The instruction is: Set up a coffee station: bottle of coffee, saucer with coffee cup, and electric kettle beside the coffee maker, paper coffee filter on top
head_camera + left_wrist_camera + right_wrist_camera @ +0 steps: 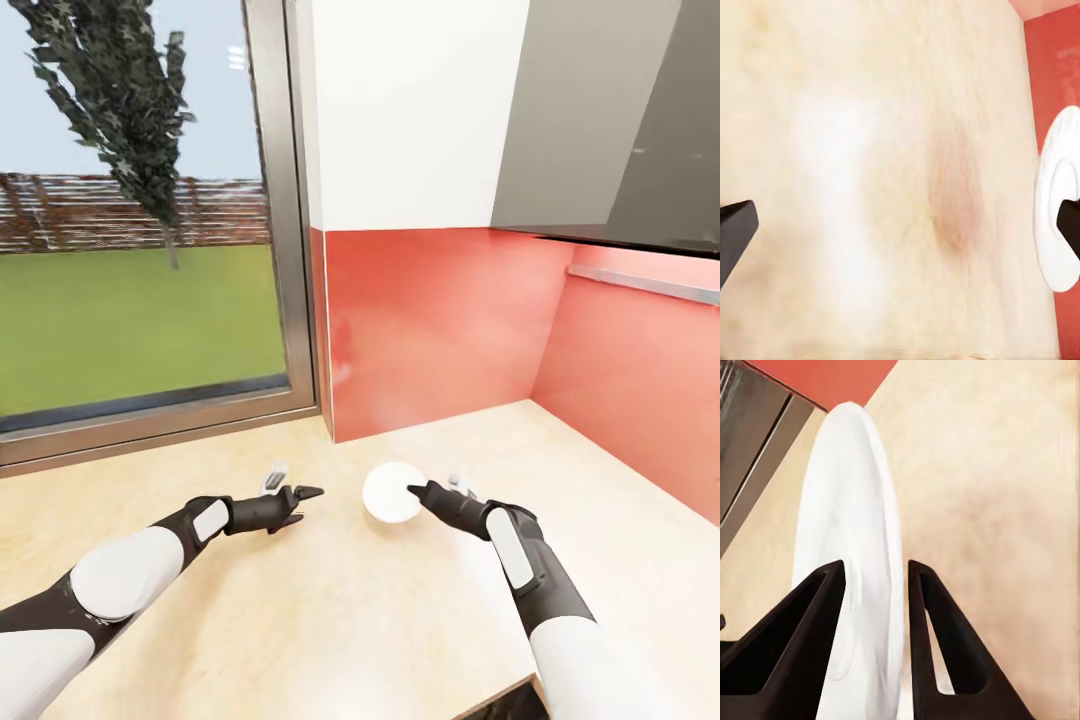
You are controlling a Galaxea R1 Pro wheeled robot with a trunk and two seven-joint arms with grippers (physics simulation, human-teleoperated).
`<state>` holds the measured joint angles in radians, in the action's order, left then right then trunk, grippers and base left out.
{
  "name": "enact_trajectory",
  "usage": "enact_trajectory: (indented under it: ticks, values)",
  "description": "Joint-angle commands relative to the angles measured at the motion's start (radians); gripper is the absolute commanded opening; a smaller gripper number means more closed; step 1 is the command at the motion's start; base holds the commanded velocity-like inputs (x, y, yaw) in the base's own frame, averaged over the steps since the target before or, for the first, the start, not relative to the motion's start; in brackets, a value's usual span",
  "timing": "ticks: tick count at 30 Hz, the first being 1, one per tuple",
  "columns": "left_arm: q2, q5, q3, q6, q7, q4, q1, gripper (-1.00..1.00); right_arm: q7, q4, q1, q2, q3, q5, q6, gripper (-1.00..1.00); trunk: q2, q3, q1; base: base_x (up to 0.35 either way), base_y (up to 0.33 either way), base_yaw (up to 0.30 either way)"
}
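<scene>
Saucer (847, 555) sits on edge between your right gripper's (874, 574) fingers, clamped at the rim above the countertop (300, 620), near the red wall corner. It's likely stiff, slick, breakable, so grip gently. Left gripper (290, 495), beside the saucer, hangs apart, empty.

Place: a home kitchen, rendered in simulation.
Table (330, 610): a light-wood worktop running into a corner, of the sort fitted in kitchens.
Splashback (430, 320): glossy red panels on both corner walls, white wall above.
Cabinet (610, 120): grey wall units hang over the right side, with a steel rail (645, 283) below.
Window (140, 210): a large metal-framed pane giving on a lawn, a tree and a slatted fence.
Crockery: a white saucer (392, 492) held above the table in the right gripper.
</scene>
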<state>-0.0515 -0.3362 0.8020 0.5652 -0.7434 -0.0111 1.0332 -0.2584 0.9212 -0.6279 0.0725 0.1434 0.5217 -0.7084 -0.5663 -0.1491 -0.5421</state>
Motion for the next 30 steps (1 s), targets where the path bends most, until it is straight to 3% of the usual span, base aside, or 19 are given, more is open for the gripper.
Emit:
enact_trajectory:
  ticks: [1,10,22,27,30]
  values:
    - [0.001,-0.009,0.008,0.006,-0.003,-0.001,0.001,1.0,-0.005,0.001,-0.001,0.001,0.005,-0.002,-0.007,-1.0,-0.002,-0.002,0.0,-0.28,0.0,0.0]
    - [0.004,-0.01,0.006,0.005,-0.004,-0.001,-0.001,1.0,-0.076,0.009,-0.001,0.0,0.006,-0.002,-0.006,-1.0,-0.002,-0.002,0.0,-0.327,0.0,0.0]
    - [0.009,-0.009,0.006,0.004,-0.006,-0.001,-0.001,1.0,-0.081,0.053,-0.001,0.0,0.003,-0.002,-0.006,-1.0,-0.002,0.006,0.0,-0.341,0.0,0.081]
    - [0.011,-0.012,0.005,0.003,-0.04,-0.001,-0.001,1.0,-0.081,0.053,-0.001,0.0,0.002,-0.002,-0.006,-1.0,-0.002,0.012,0.0,-0.342,0.0,0.153]
    - [0.011,-0.035,-0.011,0.002,-0.09,-0.001,-0.002,1.0,-0.082,0.053,-0.001,0.001,0.001,-0.002,-0.006,-1.0,-0.002,0.016,0.0,-0.342,0.0,0.154]
